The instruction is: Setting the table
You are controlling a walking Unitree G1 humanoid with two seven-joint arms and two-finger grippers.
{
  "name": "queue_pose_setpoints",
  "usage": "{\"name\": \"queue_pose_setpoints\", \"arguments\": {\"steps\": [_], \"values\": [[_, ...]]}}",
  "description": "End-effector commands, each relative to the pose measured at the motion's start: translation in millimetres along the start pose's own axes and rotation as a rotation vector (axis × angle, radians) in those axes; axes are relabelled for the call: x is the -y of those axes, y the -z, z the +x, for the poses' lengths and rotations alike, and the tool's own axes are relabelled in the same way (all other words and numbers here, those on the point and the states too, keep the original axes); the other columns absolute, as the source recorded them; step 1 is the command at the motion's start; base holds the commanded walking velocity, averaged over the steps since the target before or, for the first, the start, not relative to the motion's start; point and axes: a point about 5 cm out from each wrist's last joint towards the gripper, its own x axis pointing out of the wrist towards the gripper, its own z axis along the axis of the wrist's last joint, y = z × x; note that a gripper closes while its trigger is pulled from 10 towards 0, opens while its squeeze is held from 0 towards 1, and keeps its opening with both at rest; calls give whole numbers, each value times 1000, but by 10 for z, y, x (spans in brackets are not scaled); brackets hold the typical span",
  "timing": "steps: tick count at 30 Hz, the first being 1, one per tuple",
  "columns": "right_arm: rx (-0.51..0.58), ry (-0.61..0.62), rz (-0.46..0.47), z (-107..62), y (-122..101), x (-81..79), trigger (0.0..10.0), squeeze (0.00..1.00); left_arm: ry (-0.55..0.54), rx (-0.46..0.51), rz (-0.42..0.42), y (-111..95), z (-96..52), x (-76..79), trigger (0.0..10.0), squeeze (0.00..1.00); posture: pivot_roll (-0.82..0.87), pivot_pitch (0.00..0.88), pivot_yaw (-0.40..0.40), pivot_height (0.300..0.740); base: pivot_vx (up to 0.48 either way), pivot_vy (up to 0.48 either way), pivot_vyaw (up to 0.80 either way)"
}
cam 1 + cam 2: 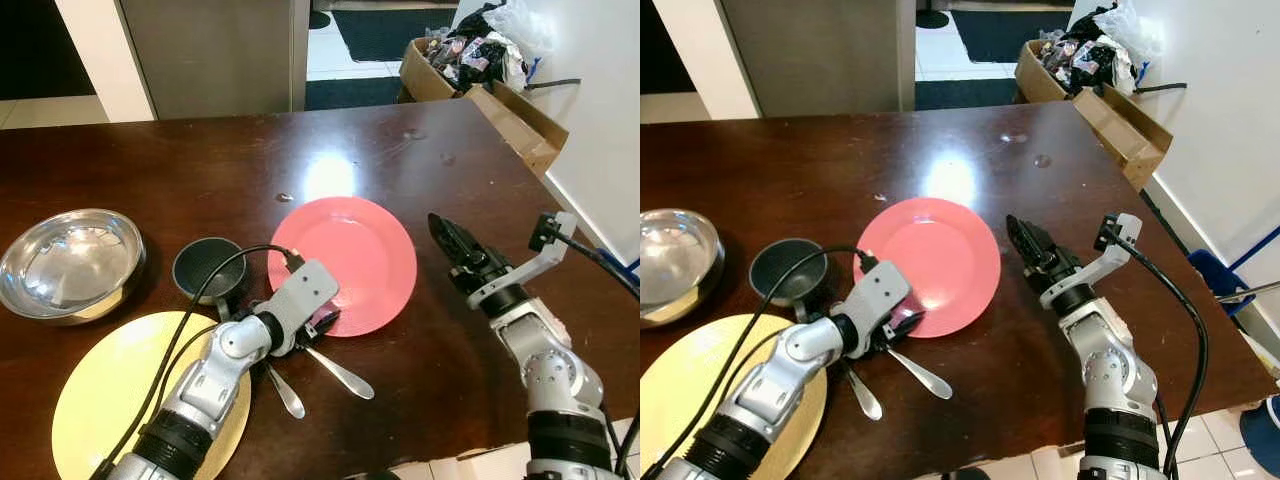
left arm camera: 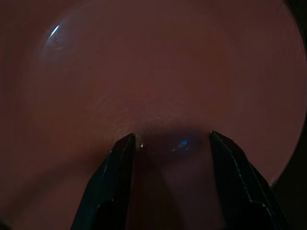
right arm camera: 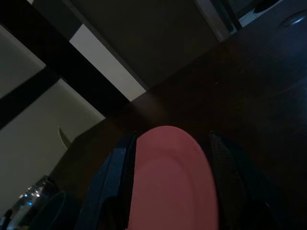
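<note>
left gripper | fingers apart over pink plate rim (probably to reposition it) | right gripper apart, waiting beside

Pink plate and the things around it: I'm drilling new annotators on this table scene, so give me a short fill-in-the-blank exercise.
1. The left gripper is at the near rim of the pink plate, its fingers ____.
2. The two spoons lie on the table between the pink plate and the ____ plate.
3. The steel bowl sits on the robot's ____ side.
4. The right gripper is to the ____ of the pink plate.

Missing words: open; yellow; left; right
</note>
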Motion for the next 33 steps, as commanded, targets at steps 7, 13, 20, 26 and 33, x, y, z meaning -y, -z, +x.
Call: {"name": "queue_pose_setpoints", "arguments": {"steps": [7, 13, 20, 26, 33], "values": [[-8, 68, 211, -149, 206, 168, 10000, 0, 32, -103, 1, 218, -11, 85, 10000, 0, -102, 93, 12, 740, 0, 0, 0], [-112, 145, 150, -247, 438, 274, 10000, 0, 31, -103, 5, 220, -29, 64, 10000, 0, -98, 93, 18, 740, 0, 0, 0], [-176, 93, 235, -147, 649, 233, 10000, 0, 31, -93, 8, 194, -46, 28, 10000, 0, -77, 90, 20, 740, 0, 0, 0], [-255, -25, 291, -39, 807, 105, 10000, 0, 34, -92, 11, 192, -65, 15, 10000, 0, -70, 89, 17, 740, 0, 0, 0], [-331, -97, 327, -38, 916, 40, 5725, 0, 44, -92, 9, 195, -75, 32, 10000, 0, -63, 87, 11, 740, 0, 0, 0]]}}
